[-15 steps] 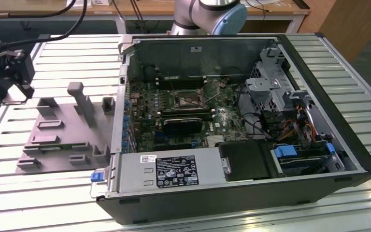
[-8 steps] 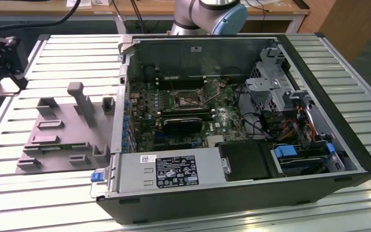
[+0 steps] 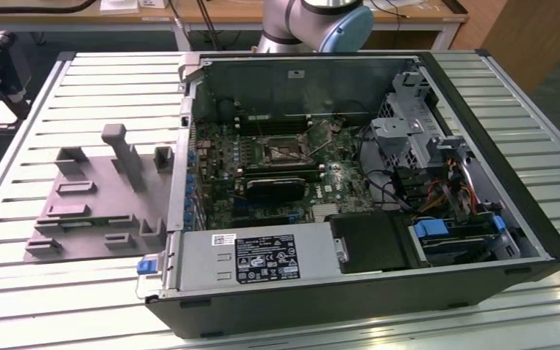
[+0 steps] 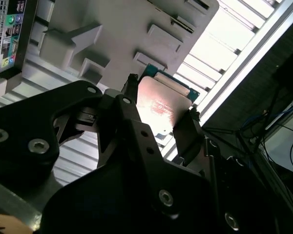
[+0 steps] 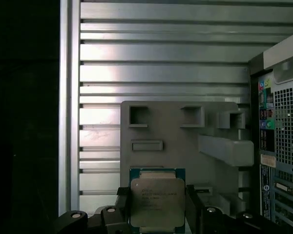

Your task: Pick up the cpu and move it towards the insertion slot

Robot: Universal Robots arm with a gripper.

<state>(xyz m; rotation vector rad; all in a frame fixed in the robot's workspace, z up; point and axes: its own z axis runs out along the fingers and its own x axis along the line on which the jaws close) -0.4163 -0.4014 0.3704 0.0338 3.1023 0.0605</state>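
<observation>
1. A slatted metal table (image 3: 85, 80) carries everything in the exterior view.
2. An open computer case (image 3: 358, 292) lies on its side on the table, towards the exterior view's right.
3. Part of the arm (image 3: 319, 22) is seen beyond the far wall of the case.
4. A grey fixture (image 3: 95, 197) with blocks and pockets lies on the table just beside the case, on the exterior view's left.
5. The gripper (image 5: 156, 196) is above this fixture, outside the case. In the first wrist view the fixture lies behind it and the rear panel of the case is at one side.
6. The slot (image 3: 282, 152) sits on the board inside the case, with a shiny frame and a dark centre.
7. The cpu (image 5: 157, 202) is between the two fingers (image 4: 188, 134), which press on two opposite edges of it and so pinch it.
8. The cpu is flat, and its silver plate faces both wrist cameras.
9. It is square, so it has no long axis. Its edges run parallel to the edges of the fixture.
</observation>
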